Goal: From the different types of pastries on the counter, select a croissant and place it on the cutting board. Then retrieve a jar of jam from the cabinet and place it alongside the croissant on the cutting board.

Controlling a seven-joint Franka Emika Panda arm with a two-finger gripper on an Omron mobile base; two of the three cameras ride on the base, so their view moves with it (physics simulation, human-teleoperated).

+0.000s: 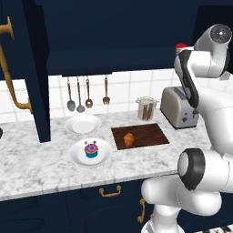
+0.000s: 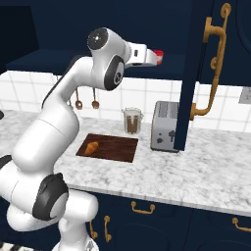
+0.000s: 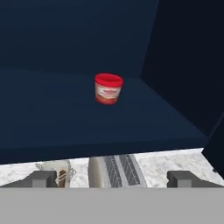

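My two dark fingers stand spread wide with nothing between them, so my gripper is open and empty; ahead of the tips, on the dark navy shelf of the wall cabinet, sits the small squat jar of jam with a red lid and a pale band, upright and apart from my fingers, set toward the shelf's inner corner; below the shelf edge, in my hand view, I look down on the slotted top of the silver toaster, with the clear canister holding brown sticks beside it.

From the right base view, my hand is raised at the cabinet opening, level with the shelf, the red lid showing just past it; my white arm bends up from the base to get there.

Down on the long white-grey marbled counter, the flat reddish-brown wooden cutting board carries the small golden-brown croissant near its left end; the toaster stands to the board's right and the canister just behind it; to the board's left, a white plate holds the blue-wrapped cupcake with pink-purple frosting, and a second white plate lies behind that one; metal utensils hang on the tiled wall above.
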